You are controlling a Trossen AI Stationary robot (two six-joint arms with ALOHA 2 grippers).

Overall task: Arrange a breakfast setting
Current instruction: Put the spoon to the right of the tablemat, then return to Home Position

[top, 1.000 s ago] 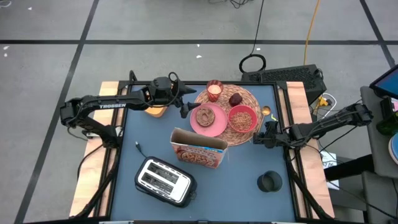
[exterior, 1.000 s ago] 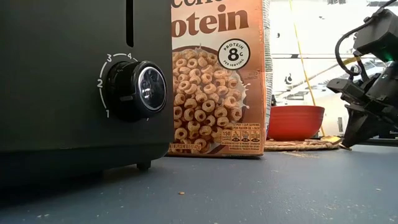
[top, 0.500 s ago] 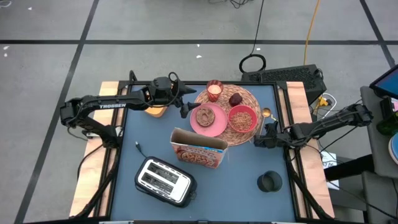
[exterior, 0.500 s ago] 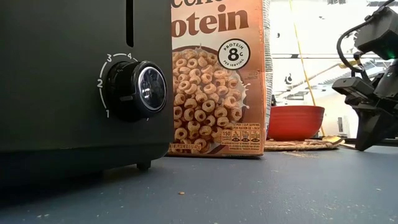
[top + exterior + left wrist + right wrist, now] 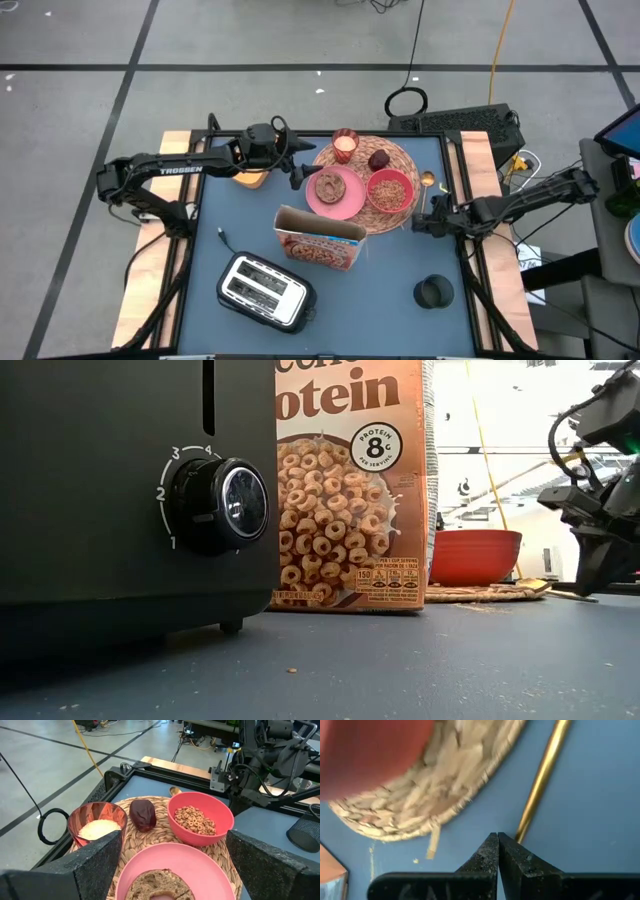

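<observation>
On the table — 1 round woven straw mat [image 5: 398, 160], 1 pink plate [image 5: 349, 200], 1 red bowl of cereal rings [image 5: 390, 190], 1 small glass [image 5: 345, 146], 1 dark red fruit [image 5: 379, 160], 1 bagel [image 5: 329, 186], 1 gold spoon [image 5: 431, 184], 1 brown cereal box [image 5: 322, 243], 1 black toaster [image 5: 262, 291] — and 2 dark arms.

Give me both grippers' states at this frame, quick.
Left gripper: open, empty, at the pink plate.
Right gripper: shut, empty, tips beside the spoon handle.
</observation>
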